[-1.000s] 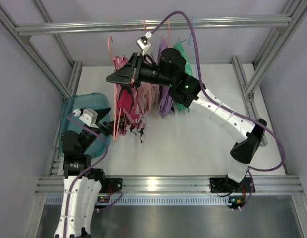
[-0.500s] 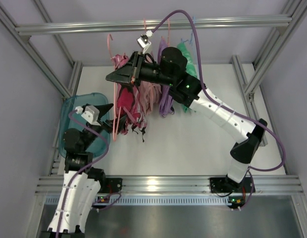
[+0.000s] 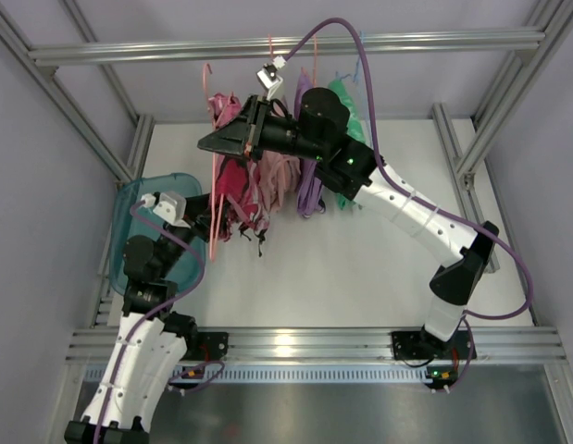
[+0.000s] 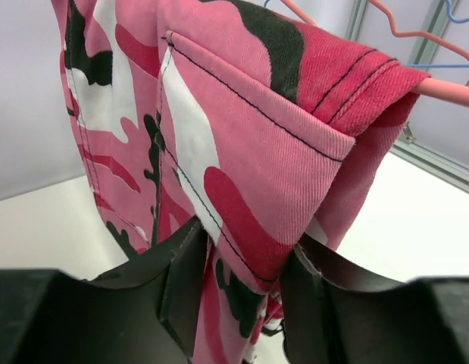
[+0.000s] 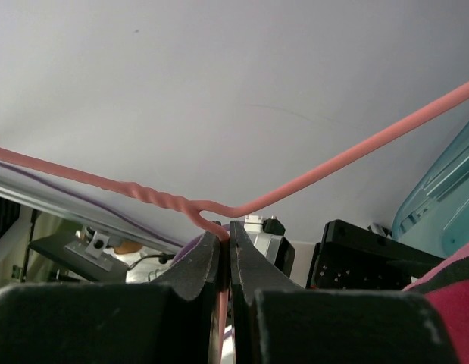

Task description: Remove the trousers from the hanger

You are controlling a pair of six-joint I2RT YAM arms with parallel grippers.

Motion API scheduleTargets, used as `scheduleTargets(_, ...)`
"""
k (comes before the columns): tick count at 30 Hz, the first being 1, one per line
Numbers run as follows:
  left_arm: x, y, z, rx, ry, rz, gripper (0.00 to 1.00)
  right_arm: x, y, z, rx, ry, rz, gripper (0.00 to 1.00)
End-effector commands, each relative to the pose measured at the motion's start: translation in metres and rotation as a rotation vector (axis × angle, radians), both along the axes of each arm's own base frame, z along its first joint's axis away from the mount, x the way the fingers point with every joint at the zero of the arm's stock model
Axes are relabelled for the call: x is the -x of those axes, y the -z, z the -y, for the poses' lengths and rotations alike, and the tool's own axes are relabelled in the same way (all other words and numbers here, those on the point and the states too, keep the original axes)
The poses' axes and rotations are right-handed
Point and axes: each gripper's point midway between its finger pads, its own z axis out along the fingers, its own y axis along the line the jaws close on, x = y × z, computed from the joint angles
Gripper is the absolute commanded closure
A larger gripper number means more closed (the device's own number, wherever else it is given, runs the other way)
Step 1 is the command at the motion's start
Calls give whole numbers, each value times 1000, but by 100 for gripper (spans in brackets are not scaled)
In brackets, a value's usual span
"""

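Over the white table (image 3: 360, 268) hang the trousers (image 3: 232, 185); aluminium frame (image 3: 286, 44); grey walls (image 3: 45, 166).

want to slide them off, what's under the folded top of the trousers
The hanger bar sticks out from under the fold of the trousers on the right. The rest of the bar is covered by cloth, so how far it runs underneath cannot be seen.

Pink camouflage trousers (image 4: 242, 174) hang folded over the salmon wire hanger (image 4: 454, 94).
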Motion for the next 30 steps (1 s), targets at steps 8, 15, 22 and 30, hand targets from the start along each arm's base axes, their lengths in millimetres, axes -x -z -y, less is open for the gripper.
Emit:
scheduleTargets(8,13,-17,2,-13,26,75,26,27,-96,42,-242,8,223,100)
scheduleTargets(15,16,-13,-4,-52,-6,82,28,25,-95,44,-237,13,224,100)
scheduleTargets(22,14,-7,-5,-74,-17,71,28,26,-96,46,-243,5,218,100)
scheduleTargets(30,2,-12,1,-60,10,58,30,27,-91,44,-234,-4,202,100)
